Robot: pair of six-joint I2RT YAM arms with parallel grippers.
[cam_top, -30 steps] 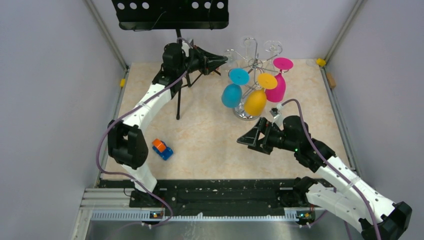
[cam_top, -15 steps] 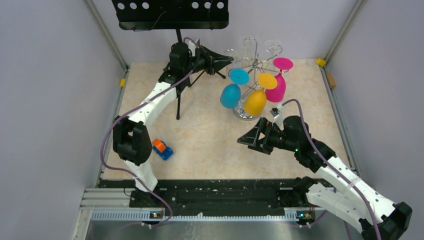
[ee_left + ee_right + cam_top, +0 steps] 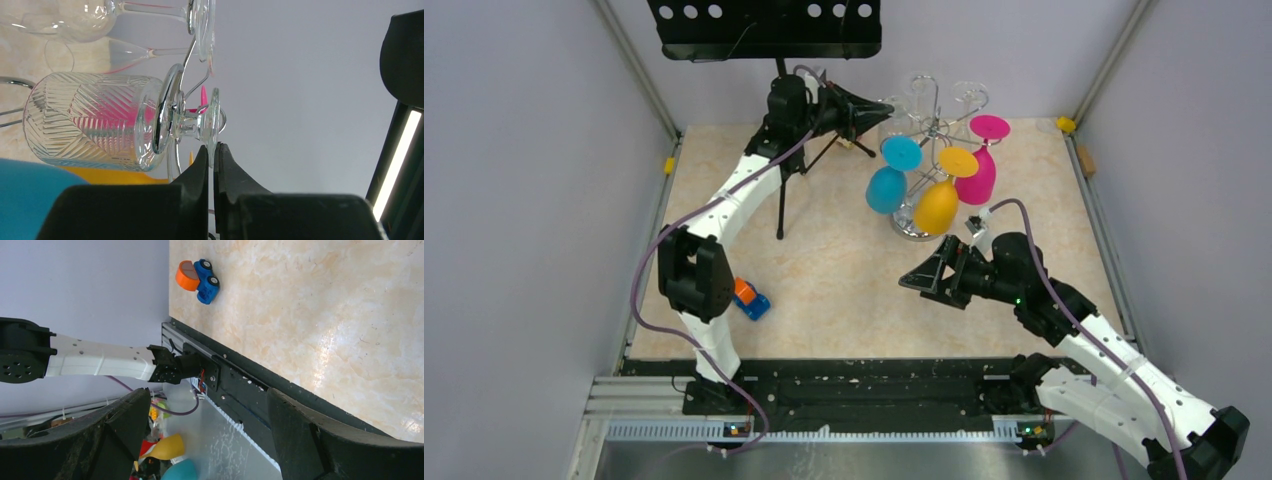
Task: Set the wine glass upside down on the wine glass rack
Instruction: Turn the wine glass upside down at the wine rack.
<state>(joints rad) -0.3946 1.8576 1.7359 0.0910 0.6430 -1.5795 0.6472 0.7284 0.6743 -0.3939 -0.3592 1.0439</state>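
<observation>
A clear cut-glass wine glass (image 3: 90, 120) lies sideways in the left wrist view, and my left gripper (image 3: 214, 154) is shut on the rim of its foot (image 3: 215, 117). A chrome curl of the wine glass rack (image 3: 167, 107) crosses the glass's stem between bowl and foot; I cannot tell whether the glass rests on it. From above, the left gripper (image 3: 879, 112) is at the left side of the rack (image 3: 936, 128), high over the table. My right gripper (image 3: 914, 281) hangs open and empty, in front of the rack's base (image 3: 911, 230).
Blue (image 3: 888, 190), yellow (image 3: 936, 204) and pink (image 3: 977, 178) glasses hang upside down on the rack, with clear ones (image 3: 70, 22) behind. A black music stand (image 3: 764, 28) rises at the back, its tripod (image 3: 781, 195) under my left arm. A blue-and-orange toy car (image 3: 749, 298) lies front left.
My left arm has moved slightly to the right, holding the glass at the rack. The right arm has not moved.
</observation>
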